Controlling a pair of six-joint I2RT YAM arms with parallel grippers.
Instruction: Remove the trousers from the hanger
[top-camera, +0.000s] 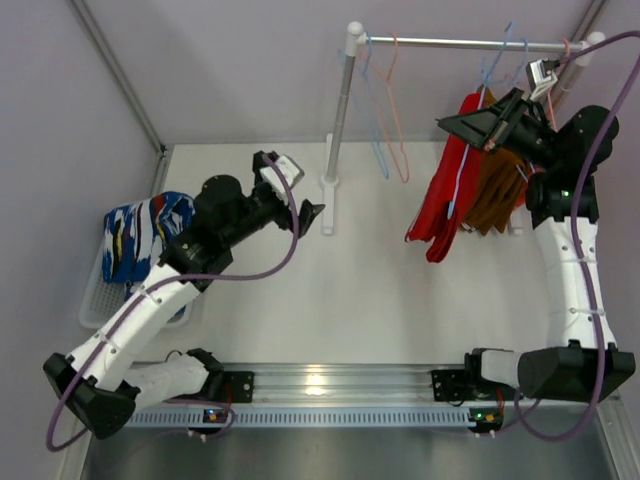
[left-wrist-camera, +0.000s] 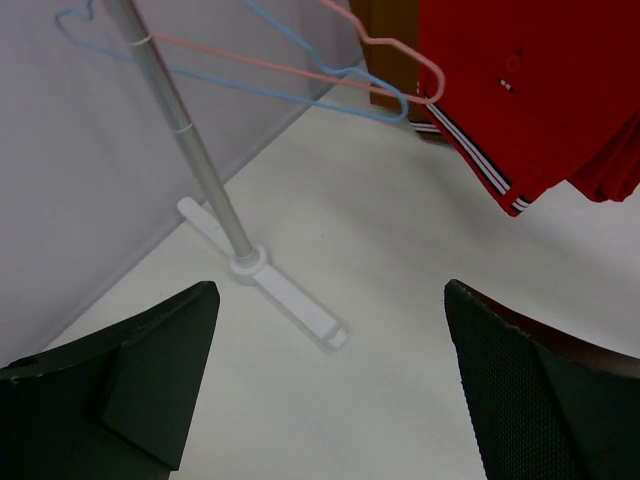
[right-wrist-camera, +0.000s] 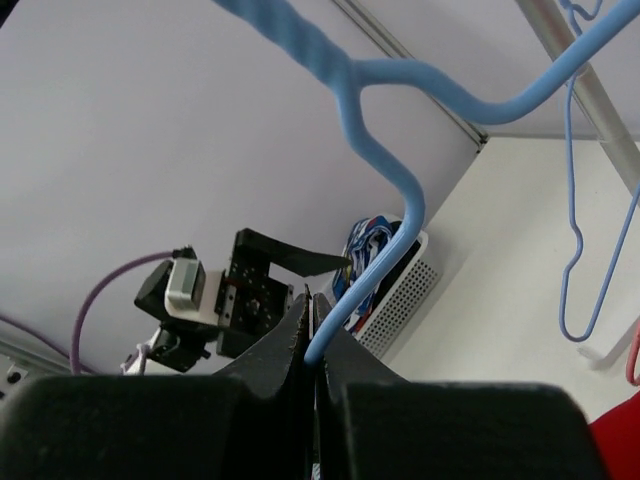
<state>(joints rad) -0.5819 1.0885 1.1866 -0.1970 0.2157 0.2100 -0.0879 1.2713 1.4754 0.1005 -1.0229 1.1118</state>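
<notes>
1. Red trousers (top-camera: 438, 205) and brown trousers (top-camera: 500, 195) hang side by side from the right end of the rack rail (top-camera: 450, 43), above the bench (top-camera: 380, 300).
2. Blue patterned trousers (top-camera: 140, 235) lie folded in a white basket (top-camera: 92, 305) at the bench's left edge.
3. Right hand (right-wrist-camera: 310, 335), raised beside the hanging garments, fingers pressed together on the wire of a blue hanger (right-wrist-camera: 400, 190).
4. Left hand (left-wrist-camera: 328, 300), fingers wide apart and holding nothing, above the bench near the foot of the rack post (top-camera: 338, 120).
5. A pink hanger (top-camera: 400, 130) and a second, bare blue hanger (top-camera: 378, 140) hang near the post.
</notes>
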